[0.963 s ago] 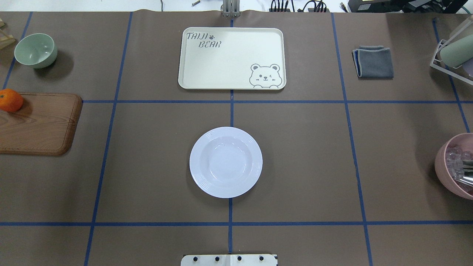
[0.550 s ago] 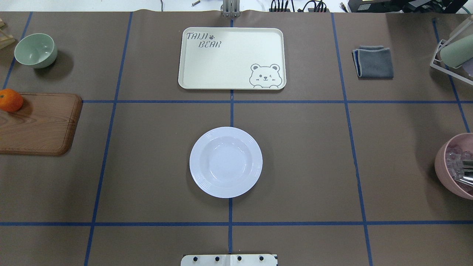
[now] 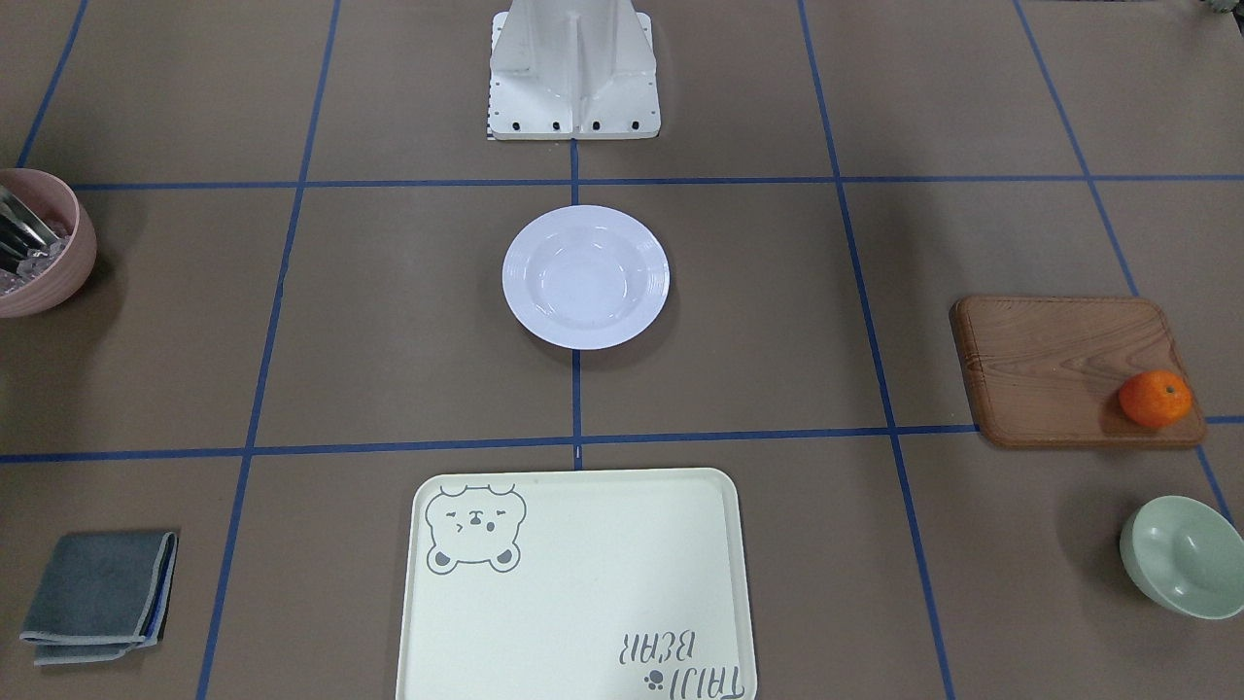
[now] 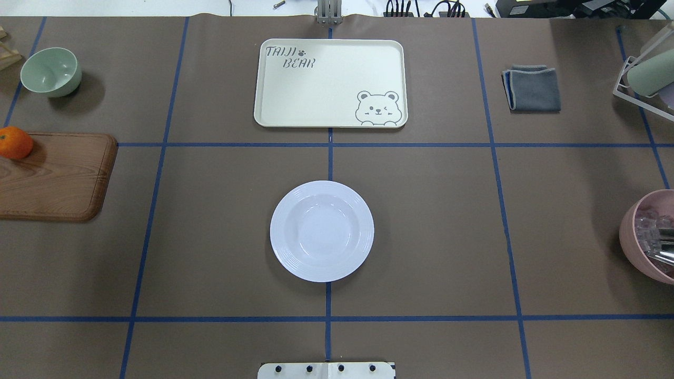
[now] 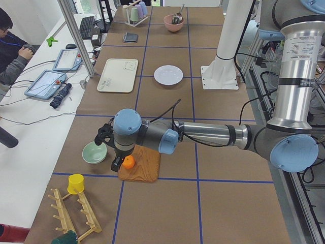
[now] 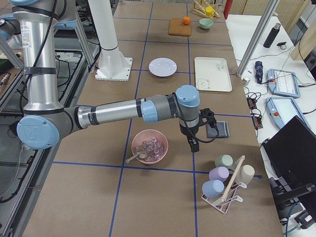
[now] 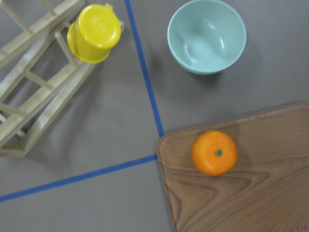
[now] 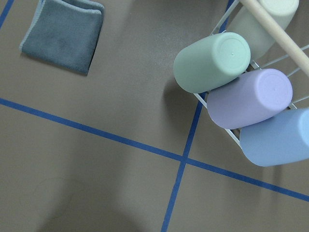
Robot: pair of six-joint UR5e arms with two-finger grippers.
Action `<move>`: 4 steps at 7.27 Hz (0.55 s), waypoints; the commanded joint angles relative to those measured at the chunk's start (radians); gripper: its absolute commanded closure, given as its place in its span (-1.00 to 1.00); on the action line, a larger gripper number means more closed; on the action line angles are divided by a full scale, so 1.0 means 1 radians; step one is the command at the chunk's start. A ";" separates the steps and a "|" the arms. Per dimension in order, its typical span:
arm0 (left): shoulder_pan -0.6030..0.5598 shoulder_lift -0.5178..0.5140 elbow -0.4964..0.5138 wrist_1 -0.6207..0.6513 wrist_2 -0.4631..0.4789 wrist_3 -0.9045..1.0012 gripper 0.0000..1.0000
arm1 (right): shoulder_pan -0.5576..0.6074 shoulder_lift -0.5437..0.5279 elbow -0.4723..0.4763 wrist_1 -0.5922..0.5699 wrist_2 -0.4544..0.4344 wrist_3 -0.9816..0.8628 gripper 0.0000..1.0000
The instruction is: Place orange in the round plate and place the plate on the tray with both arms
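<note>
The orange (image 4: 15,142) lies on the corner of a wooden board (image 4: 58,179) at the table's far left; the left wrist view shows the orange (image 7: 214,152) from straight above. The empty round white plate (image 4: 321,231) sits mid-table, and the cream bear tray (image 4: 330,83) lies beyond it, also empty. My left gripper (image 5: 117,163) hangs high above the orange's area. It shows only in the side view, and it is open. My right gripper (image 6: 193,145) hovers past a pink bowl, far from the plate; it is open too.
A pale green bowl (image 4: 51,71) stands behind the board. A folded grey cloth (image 4: 533,88) lies at the back right. The pink bowl (image 4: 650,237) with cutlery is at the right edge, near a rack of cups (image 8: 231,77). A yellow cup (image 7: 94,33) rests on a wooden rack.
</note>
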 commanded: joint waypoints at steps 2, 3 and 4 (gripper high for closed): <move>0.107 -0.044 0.031 -0.193 0.003 -0.154 -0.96 | -0.085 0.007 0.069 0.033 0.027 0.251 -1.00; 0.134 -0.045 0.073 -0.196 0.008 -0.158 -0.96 | -0.170 0.007 0.074 0.172 0.020 0.474 -1.00; 0.165 -0.044 0.083 -0.193 0.021 -0.164 -0.96 | -0.246 0.004 0.073 0.296 -0.015 0.664 -1.00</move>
